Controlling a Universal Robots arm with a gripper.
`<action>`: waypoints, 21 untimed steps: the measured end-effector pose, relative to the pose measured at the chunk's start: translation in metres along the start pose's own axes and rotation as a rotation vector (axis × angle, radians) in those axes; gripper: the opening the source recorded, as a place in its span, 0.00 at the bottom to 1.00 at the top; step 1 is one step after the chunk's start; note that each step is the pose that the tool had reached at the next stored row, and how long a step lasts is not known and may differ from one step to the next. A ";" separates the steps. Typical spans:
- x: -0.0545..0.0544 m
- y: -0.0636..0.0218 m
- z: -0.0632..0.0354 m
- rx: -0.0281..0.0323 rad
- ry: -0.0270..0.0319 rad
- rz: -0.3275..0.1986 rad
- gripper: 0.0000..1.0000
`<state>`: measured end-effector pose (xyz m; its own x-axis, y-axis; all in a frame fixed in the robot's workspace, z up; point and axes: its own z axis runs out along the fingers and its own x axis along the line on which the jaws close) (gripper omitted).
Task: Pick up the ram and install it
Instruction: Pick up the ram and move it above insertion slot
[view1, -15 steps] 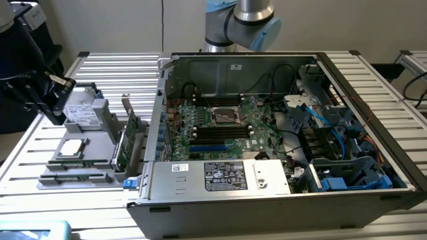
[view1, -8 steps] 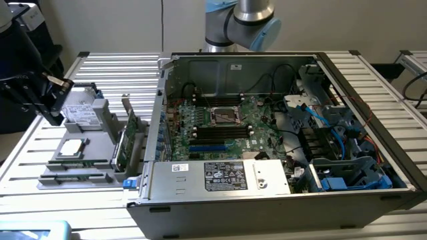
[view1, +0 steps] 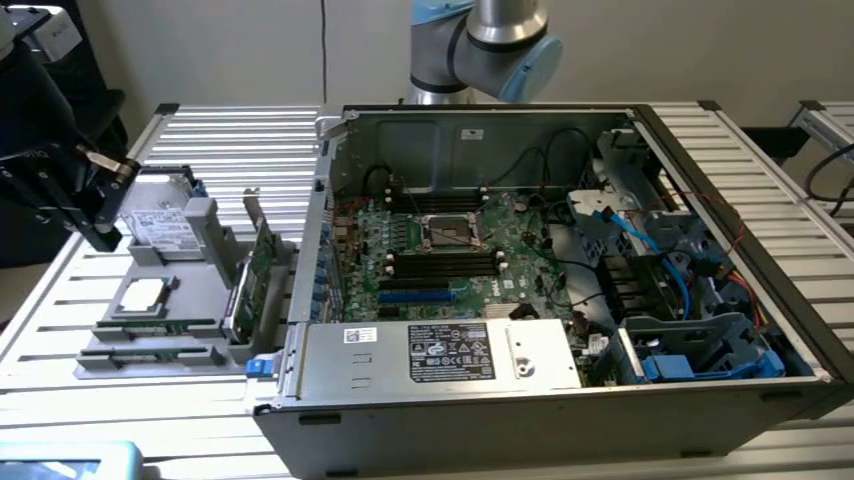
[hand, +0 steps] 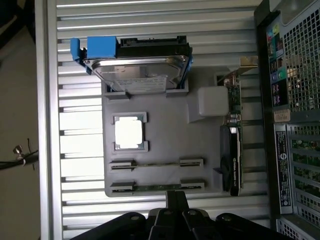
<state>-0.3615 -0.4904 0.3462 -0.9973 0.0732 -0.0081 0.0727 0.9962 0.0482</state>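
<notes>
The ram (hand: 156, 187) is a thin green stick lying on edge in the nearest slot of a grey parts tray (hand: 170, 140); a second ram stick (hand: 155, 163) lies in the slot beside it. In the exterior view the ram sticks (view1: 150, 326) sit at the tray's front end. My gripper (hand: 176, 196) hangs above the tray's edge close to the ram, shut and holding nothing. In the exterior view the gripper (view1: 102, 236) is at the far left, above the tray (view1: 200, 250). The open computer case (view1: 534, 390) shows black memory slots (view1: 441, 265) on the motherboard.
The tray also holds a hard drive with a blue bracket (hand: 137, 67), a square processor (hand: 129, 133) and a wide expansion card (hand: 233, 145) standing on edge. The case's metal wall (hand: 292, 120) rises right beside the tray. A slatted metal table (view1: 240, 130) carries everything.
</notes>
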 end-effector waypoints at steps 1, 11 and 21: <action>0.000 0.0000 0.0000 0.0000 0.0000 0.000 0.11; 0.000 0.0000 0.0000 -0.0028 0.0038 -0.074 0.11; 0.000 0.0000 0.0000 -0.0050 0.0127 -0.256 0.11</action>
<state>-0.3615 -0.4904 0.3461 -0.9833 -0.1818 -0.0081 -0.1820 0.9820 0.0512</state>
